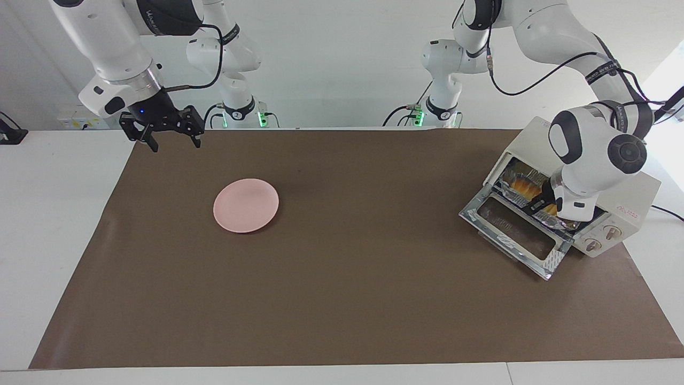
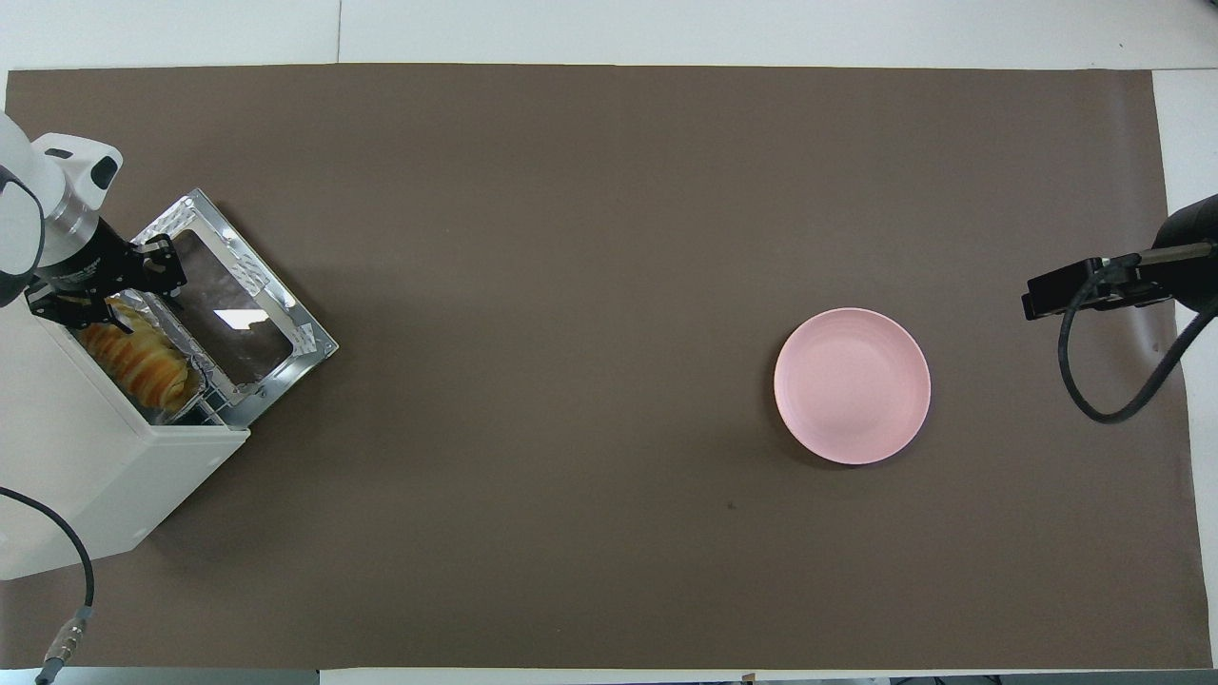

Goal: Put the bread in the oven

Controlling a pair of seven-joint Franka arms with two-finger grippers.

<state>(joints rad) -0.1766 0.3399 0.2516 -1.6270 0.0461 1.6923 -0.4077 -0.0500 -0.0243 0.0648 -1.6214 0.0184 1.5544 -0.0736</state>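
The cream-white oven stands at the left arm's end of the table, its glass door folded down open. The yellow-orange bread lies inside on a crinkled foil tray. The overhead view shows the oven, the bread and the tray as well. My left gripper is in the oven's mouth, over the end of the bread toward the knobs; it also shows in the overhead view. My right gripper is open and empty, waiting over the mat's edge at the right arm's end.
A round pink plate lies empty on the brown mat, toward the right arm's end; it also shows in the overhead view. The oven's two knobs sit beside the open door. A cable trails off the oven.
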